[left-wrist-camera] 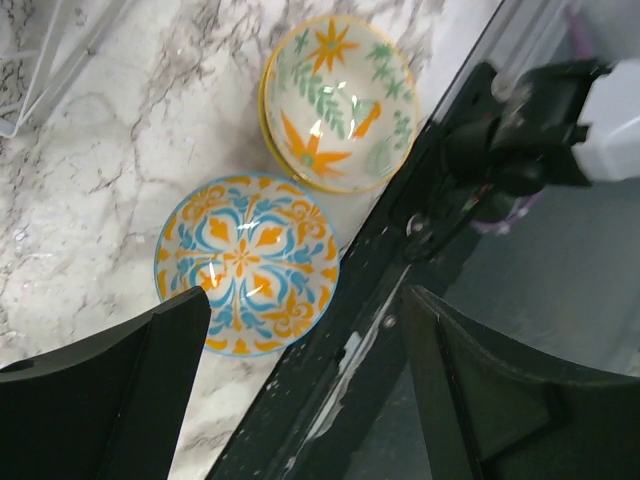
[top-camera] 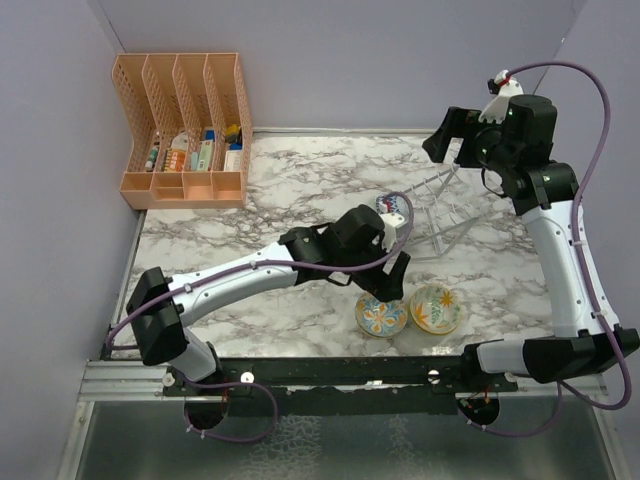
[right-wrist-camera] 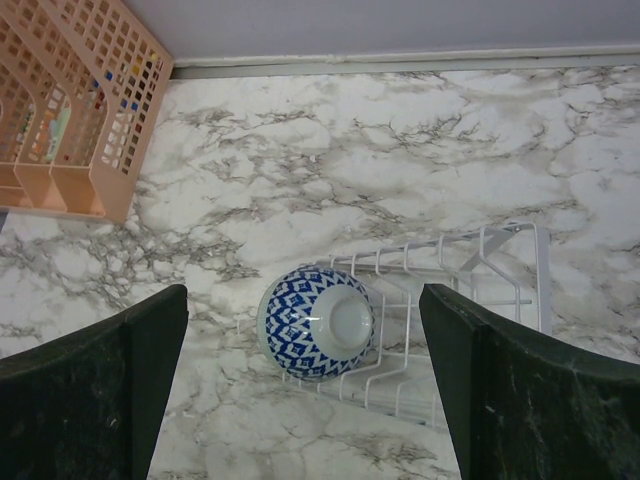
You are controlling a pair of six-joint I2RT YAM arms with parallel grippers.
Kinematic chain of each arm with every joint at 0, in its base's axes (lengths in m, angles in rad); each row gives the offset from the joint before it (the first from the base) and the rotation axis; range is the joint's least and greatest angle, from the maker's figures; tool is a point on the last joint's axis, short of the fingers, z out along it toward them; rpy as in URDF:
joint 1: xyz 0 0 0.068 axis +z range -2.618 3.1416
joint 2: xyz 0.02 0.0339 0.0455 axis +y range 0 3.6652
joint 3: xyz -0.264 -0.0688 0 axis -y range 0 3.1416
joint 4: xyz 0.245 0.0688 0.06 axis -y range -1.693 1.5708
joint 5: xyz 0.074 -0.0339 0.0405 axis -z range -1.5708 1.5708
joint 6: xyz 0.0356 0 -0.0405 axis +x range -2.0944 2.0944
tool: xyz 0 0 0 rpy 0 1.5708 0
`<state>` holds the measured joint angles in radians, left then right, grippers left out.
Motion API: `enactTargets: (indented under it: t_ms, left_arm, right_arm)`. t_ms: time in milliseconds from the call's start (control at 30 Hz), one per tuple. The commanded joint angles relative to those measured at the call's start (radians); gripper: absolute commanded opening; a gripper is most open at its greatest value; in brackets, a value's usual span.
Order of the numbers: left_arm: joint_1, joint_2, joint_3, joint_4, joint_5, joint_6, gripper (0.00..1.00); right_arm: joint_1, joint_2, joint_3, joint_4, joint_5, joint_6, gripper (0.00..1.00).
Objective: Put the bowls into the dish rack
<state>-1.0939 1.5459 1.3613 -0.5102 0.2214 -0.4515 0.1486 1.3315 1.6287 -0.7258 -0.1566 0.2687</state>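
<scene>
White grey-veined marble tabletop (top-camera: 300,180), lilac walls (top-camera: 350,60); load incomplete.
Top view: left gripper (top-camera: 388,281) hangs over glossy blue-orange floral ceramic bowl (top-camera: 381,316) at near edge, yellow leaf-patterned ceramic bowl (top-camera: 436,308) just beside it, right; right gripper (top-camera: 446,140) raised above thin white wire dish rack (top-camera: 445,228), far right. Left wrist: fingers (left-wrist-camera: 120,390) apart, empty. Right wrist: fingers (right-wrist-camera: 90,390) apart, empty; blue-white zigzag bowl (right-wrist-camera: 316,322) on edge between prongs, rack's left end.

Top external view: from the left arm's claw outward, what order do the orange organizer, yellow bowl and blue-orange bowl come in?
From the left gripper:
1. Blue-orange bowl, right by it, at the near edge.
2. Yellow bowl, next to that, on the right.
3. Orange organizer, far-left back corner.
</scene>
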Motion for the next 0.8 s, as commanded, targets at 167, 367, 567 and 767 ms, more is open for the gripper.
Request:
enactTargets:
  t_ms: [167, 367, 567, 767]
  left_arm:
    - [-0.222, 0.072, -0.099, 0.049, -0.228, 0.145, 0.79]
    - [-0.244, 0.112, -0.157, 0.183, -0.291, 0.191, 0.82]
    - [-0.245, 0.217, -0.090, 0.217, -0.313, 0.270, 0.82]
    - [-0.245, 0.259, -0.068, 0.207, -0.267, 0.277, 0.79]
  right_arm:
    - [-0.006, -0.087, -0.061, -0.032, 0.066, 0.020, 0.99]
    - [-0.006, -0.085, -0.047, -0.035, 0.061, 0.022, 0.99]
    - [-0.006, -0.084, -0.047, -0.035, 0.046, 0.019, 0.99]
    - [-0.006, -0.087, -0.050, -0.030, 0.050, 0.009, 0.99]
